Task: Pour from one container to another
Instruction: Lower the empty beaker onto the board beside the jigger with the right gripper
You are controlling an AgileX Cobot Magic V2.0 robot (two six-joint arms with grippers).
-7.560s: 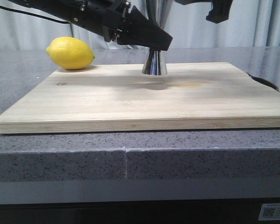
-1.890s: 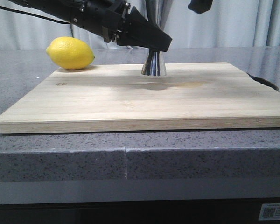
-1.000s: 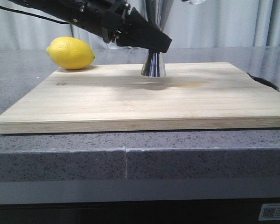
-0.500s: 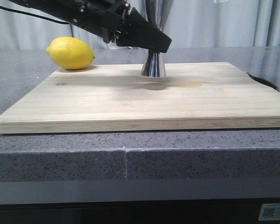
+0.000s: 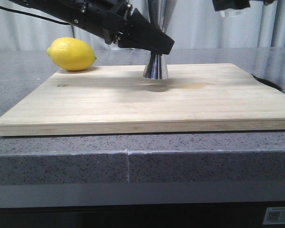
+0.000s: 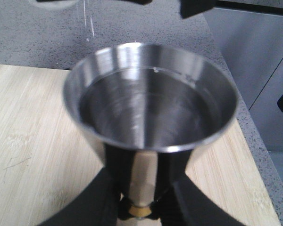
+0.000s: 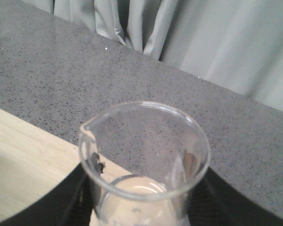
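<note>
The steel jigger [image 5: 155, 67] is held just above the wooden board [image 5: 133, 102], and my left gripper [image 5: 164, 45] is shut on its narrow waist. In the left wrist view the jigger's upper cup [image 6: 151, 101] holds clear liquid, and the left gripper [image 6: 140, 208] clamps just above the gold band. High to the jigger's right, my right gripper [image 5: 230, 4] holds the clear glass beaker [image 5: 231, 13] clear of the board. In the right wrist view the beaker [image 7: 144, 155] is upright with its lip turned to the side. It looks nearly empty, and the right gripper [image 7: 144, 209] is shut round its lower wall.
A yellow lemon [image 5: 71, 53] lies on the board's far left corner. The counter's front edge [image 5: 128, 152] runs below the board. A dark opening [image 5: 270, 84] shows by the board's right end. Curtains hang behind.
The right gripper with the beaker first went left and up over the jigger, then came back right and slightly lower. The left gripper and jigger have stayed put.
</note>
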